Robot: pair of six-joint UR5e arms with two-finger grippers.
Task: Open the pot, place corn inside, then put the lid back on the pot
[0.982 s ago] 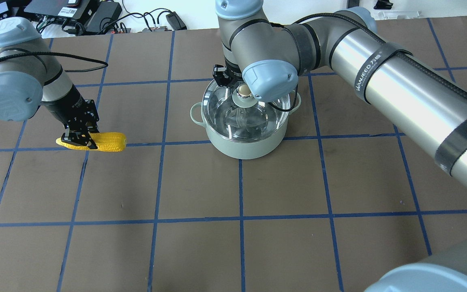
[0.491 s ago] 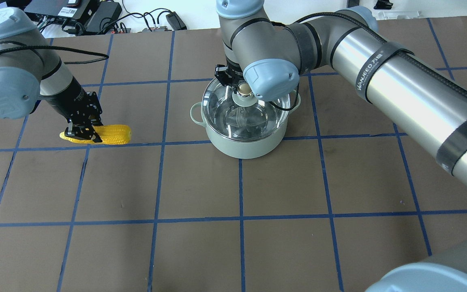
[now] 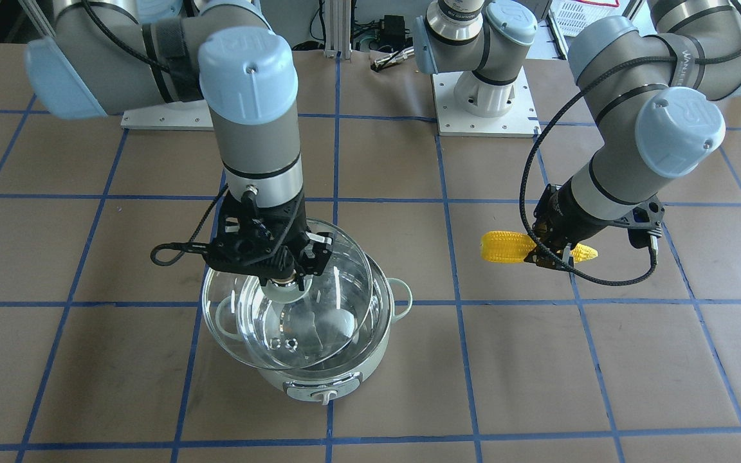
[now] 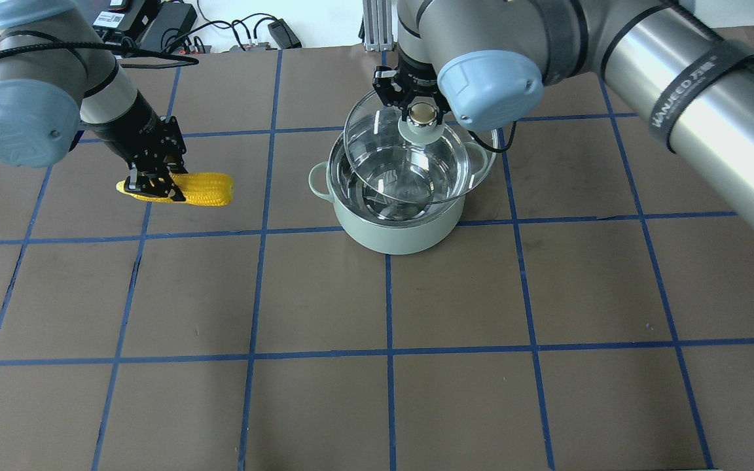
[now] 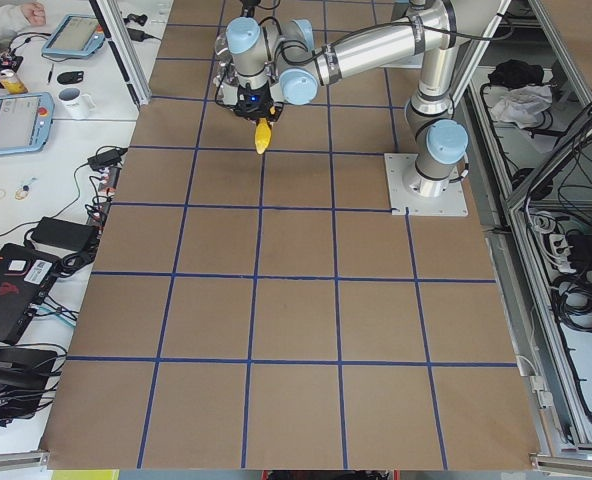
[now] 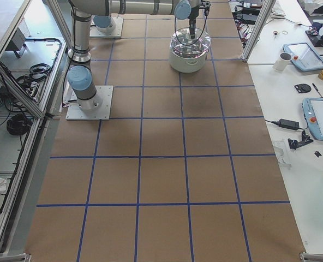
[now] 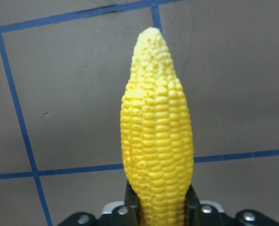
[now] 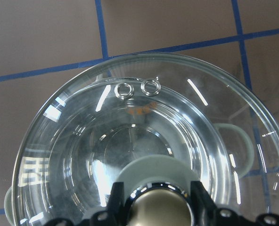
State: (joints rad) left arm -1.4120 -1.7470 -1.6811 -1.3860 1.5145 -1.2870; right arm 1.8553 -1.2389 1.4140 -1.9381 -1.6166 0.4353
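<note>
The mint-green pot [image 4: 403, 232] [image 3: 319, 379] stands mid-table, its steel inside showing. My right gripper [image 4: 420, 112] [image 3: 283, 273] is shut on the beige knob of the clear glass lid [image 4: 416, 167] [image 3: 293, 321] and holds it lifted and tilted above the pot, shifted off its rim. The right wrist view looks down through the lid [image 8: 130, 141] at the pot. My left gripper [image 4: 151, 183] [image 3: 554, 254] is shut on the yellow corn [image 4: 200, 190] [image 3: 505, 246] [image 7: 156, 141] and holds it level above the table, left of the pot.
The table is brown with blue grid tape. Cables and electronics [image 4: 154, 26] lie beyond its far edge. The arm bases [image 3: 483, 96] stand at the robot's side. A desk with tablets [image 6: 319, 114] runs along the table's far side.
My right gripper has lifted the lid off the pot and carried it up and to my right. My left gripper has raised the corn and moved it toward the pot.
</note>
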